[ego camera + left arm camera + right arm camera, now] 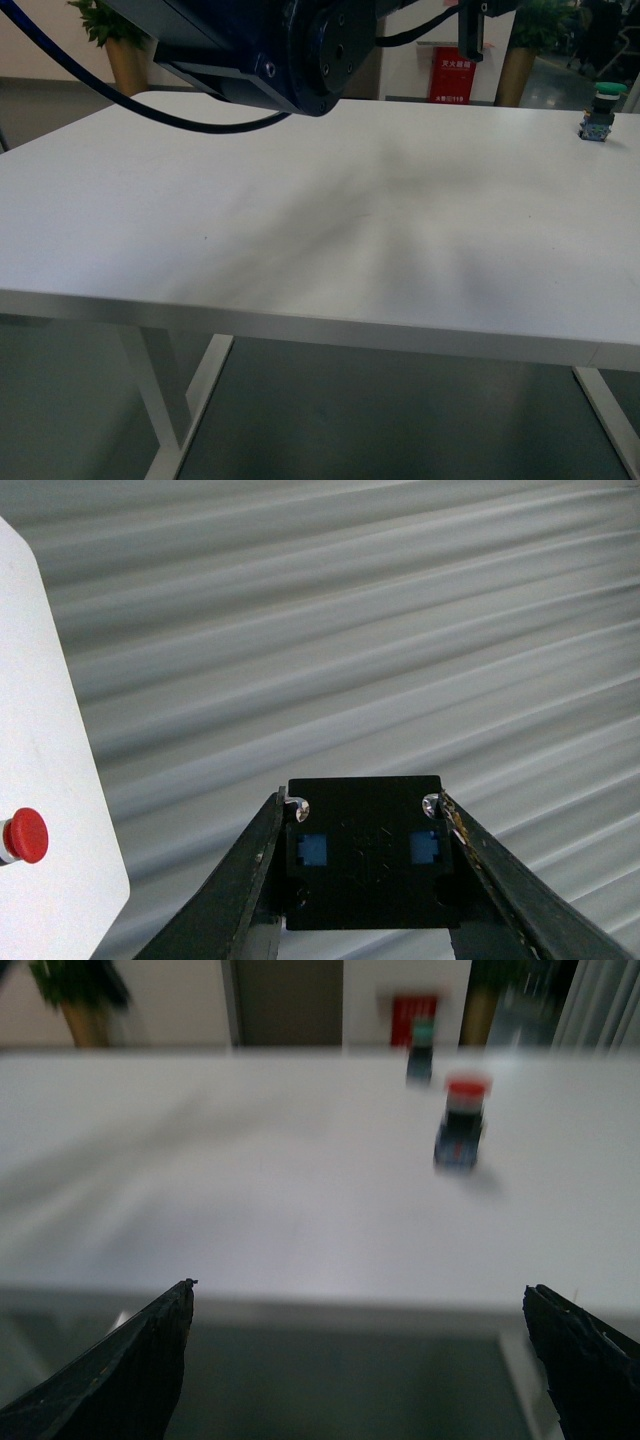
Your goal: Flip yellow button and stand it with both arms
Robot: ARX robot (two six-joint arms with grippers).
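left tool (365, 800) clamps the yellow button (365, 855) by its black, blue-windowed base, cap hidden, aloft beside the desk (50, 730) edge. right tool (358, 1288) gapes wide, empty, facing a red-capped switch (462, 1125) and green-capped switch (600, 112) on the desk.

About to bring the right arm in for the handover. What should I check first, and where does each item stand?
1. Grip: left gripper clamps the held switch by its black base: ok.
2. Held switch is the yellow button: cannot tell, cap hidden.
3. The right gripper is open and empty: ok.
4. Held switch over the table: not ok, tabletop only off to one side.
5. Red-capped switch and green-capped switch stand apart from both grippers: ok.
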